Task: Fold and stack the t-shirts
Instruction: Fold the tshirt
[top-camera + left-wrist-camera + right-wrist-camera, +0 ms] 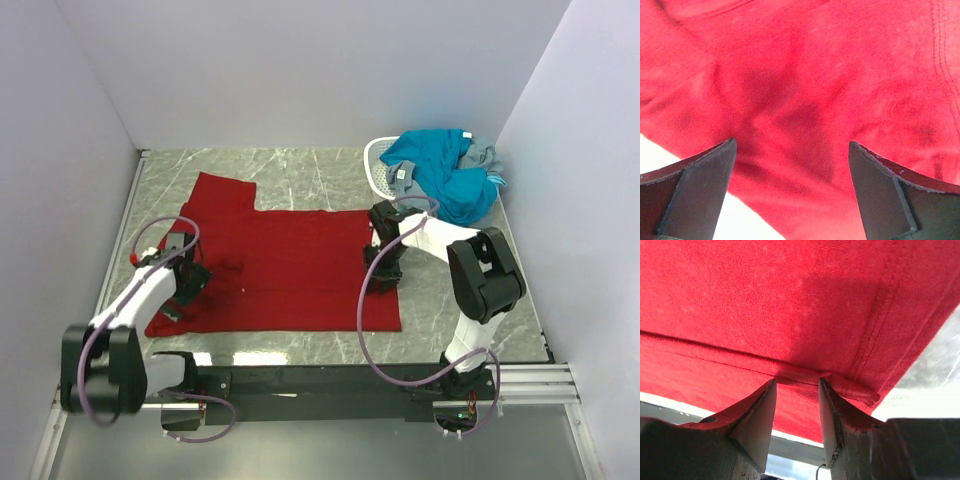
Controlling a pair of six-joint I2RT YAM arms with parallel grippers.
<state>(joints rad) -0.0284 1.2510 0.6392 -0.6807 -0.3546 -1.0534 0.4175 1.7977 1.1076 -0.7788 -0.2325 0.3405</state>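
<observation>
Red t-shirt [290,265] hem meets the right jaws' tips.

Marble table [300,165]: red t-shirt [290,270], basket [374,160]

**The arms on my feeds**

My left arm [145,290] and right arm [440,236] wear white shells over chunky black joints, each trailing a looping purple cable [361,320]. On the wrist feeds, the fingers [695,190] are dark matte wedges with scuffed, bevelled edges.
</observation>
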